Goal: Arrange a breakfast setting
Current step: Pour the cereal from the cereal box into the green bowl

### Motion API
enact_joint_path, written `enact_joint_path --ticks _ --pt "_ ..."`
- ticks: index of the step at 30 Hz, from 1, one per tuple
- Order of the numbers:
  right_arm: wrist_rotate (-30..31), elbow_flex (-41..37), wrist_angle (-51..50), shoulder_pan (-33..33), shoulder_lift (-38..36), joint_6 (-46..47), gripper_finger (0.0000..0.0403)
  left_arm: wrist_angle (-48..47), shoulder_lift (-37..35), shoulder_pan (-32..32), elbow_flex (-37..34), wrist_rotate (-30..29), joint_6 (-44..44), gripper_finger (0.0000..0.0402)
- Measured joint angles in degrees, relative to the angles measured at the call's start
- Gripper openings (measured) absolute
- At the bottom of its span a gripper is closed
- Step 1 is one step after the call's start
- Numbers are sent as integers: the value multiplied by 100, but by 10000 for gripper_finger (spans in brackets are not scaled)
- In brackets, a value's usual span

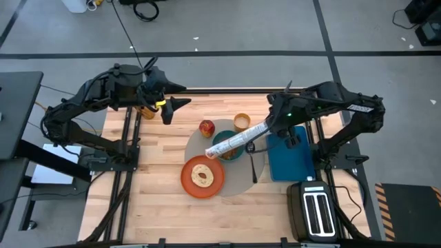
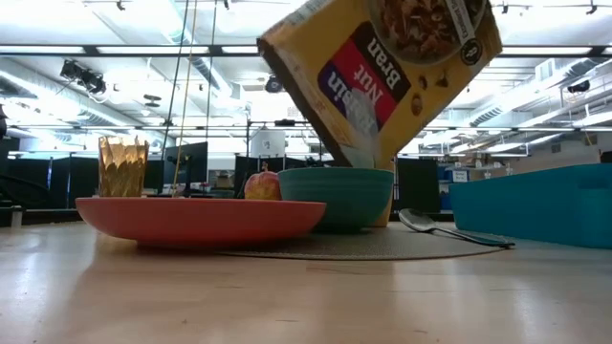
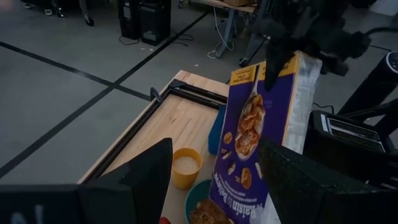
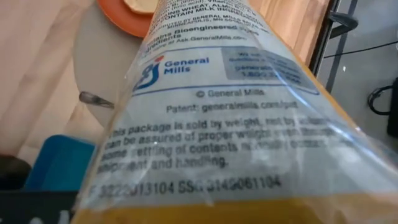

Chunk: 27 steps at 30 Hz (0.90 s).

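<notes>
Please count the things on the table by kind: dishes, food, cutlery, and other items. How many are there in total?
Dishes: 4 (plate, bowl, cup, glass)
Food: 3 (apple, bagel, cereal box held tilted over the bowl by the right claw)
Cutlery: 1 (spoon)
Other: 3 (placemat, tray, toaster)
Total: 11

blocked: tilted cereal box [image 1: 234, 142] over teal bowl [image 1: 228, 147] | free: bare table [image 1: 158, 179] (left side)
</notes>
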Motion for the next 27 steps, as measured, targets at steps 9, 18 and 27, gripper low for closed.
enact_joint_path --ticks 9,18,27 --pt "-330 0 -15 9 -186 343 189 50 2 0 0 0 4 242" --pt "-225 0 -127 26 -175 419 189 125 2 0 0 -1 -17 242" --pt "-346 -2 -43 15 -171 375 189 161 2 0 0 0 -47 242"
